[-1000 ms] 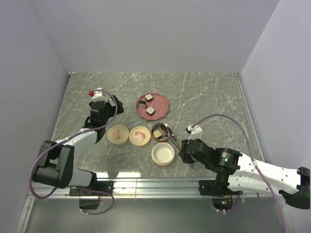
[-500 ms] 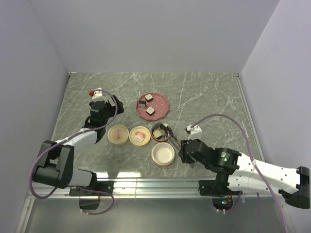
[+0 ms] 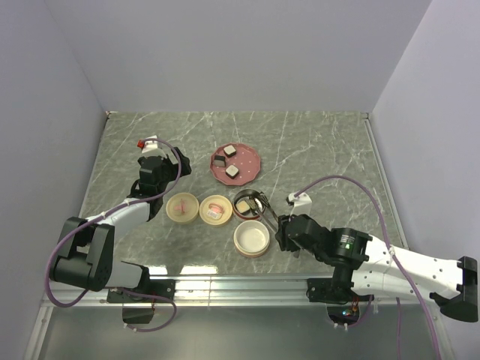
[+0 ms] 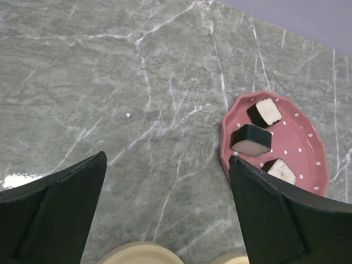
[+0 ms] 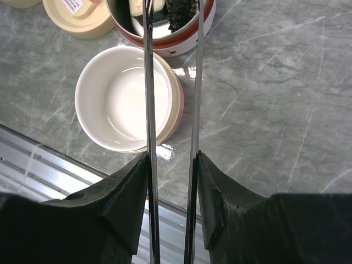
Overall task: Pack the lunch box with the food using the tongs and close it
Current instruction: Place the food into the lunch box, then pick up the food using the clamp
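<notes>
Food: three blocks [image 4: 253, 139] lay on the pink plate [image 4: 300, 137]. A fourth [image 5: 158, 5] sat inside the red-rimmed lunch box tier [image 5: 181, 47], under the tong tips.

Right gripper [image 5: 172, 157]: clamped on the tongs [image 5: 147, 110], both thin arms passing between its fingers. The arms stood apart, with nothing seen pinched at the tips. Tips reached over the tier's rim.

Left gripper [image 4: 166, 157]: spread wide and holding nothing, hovering over bare marble left of the plate.

Step, as judged: one of four blocks packed, the tongs slack over it. Packing was about a quarter done and closing not begun.

Next move, as judged: raise the tips clear of the tier's rim, swing them to the plate just beyond, then squeeze on one block. The blocks were small and close together, so the tips would need to straddle one only.

Edges and room:
- Empty cream bowl [image 5: 121, 104] just beside the tier on the near side, under the left tong arm. A low pass could clip its rim.
- Two cream lids [image 3: 182, 208] [image 3: 215, 209] in a row left of the tier.
- Metal rail [image 3: 240, 285] along the near table edge, close below the gripper.
- Open marble [image 3: 322, 150] to the right and beyond the plate offered room to swing.
- The left arm stood well apart from the tongs' likely path.
</notes>
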Controlling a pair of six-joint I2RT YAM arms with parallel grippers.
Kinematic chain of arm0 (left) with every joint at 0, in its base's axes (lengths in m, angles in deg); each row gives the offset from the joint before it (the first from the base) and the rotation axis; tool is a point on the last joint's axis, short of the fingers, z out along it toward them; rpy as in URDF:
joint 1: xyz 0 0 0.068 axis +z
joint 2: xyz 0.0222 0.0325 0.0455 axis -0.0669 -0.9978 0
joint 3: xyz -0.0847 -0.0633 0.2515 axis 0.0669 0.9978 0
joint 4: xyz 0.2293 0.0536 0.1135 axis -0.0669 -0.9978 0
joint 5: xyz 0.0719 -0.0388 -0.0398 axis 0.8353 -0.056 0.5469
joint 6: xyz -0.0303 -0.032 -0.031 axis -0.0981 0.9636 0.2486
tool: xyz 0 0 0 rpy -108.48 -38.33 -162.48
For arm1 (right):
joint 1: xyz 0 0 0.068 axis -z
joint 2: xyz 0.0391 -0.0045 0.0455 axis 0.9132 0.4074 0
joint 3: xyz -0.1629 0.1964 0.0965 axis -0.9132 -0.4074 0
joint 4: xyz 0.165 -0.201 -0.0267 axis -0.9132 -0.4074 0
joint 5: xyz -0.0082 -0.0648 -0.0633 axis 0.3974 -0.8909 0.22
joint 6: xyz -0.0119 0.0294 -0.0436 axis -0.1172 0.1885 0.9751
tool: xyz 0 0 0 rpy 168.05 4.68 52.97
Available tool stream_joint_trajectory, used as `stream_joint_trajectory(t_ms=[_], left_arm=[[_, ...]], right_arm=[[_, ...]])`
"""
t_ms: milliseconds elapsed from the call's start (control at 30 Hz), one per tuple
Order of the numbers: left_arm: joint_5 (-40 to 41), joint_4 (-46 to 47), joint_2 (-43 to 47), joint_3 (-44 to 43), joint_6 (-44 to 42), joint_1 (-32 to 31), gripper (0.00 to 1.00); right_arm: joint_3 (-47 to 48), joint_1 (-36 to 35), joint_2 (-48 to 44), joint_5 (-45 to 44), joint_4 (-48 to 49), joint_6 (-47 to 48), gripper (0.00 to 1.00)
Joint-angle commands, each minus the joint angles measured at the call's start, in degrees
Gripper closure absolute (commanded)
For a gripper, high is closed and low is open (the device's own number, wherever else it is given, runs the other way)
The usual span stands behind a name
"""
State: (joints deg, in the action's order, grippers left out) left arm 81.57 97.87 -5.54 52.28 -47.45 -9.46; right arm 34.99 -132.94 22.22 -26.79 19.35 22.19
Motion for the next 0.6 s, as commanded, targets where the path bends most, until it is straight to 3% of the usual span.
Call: stream_joint_trajectory(t_ms=[0,467,567], left_arm=[[-0.8,2.3,-0.1,-1.0,0.6,0.2,0.00],[-0.7,2.2,-0.6,-1.3,0.5,0.2,0.00],[-0.6,2.1,-0.5,-1.3,0.5,0.2,0.01]], right_arm=[[3.2,-0.4,0.2,-3.0,2.5,0.7,0.54],[10.1,0.3,7.1,-8.3,7.9,8.1,0.52],[10.4,3.4,8.8,-5.3,12.3,11.6,0.50]])
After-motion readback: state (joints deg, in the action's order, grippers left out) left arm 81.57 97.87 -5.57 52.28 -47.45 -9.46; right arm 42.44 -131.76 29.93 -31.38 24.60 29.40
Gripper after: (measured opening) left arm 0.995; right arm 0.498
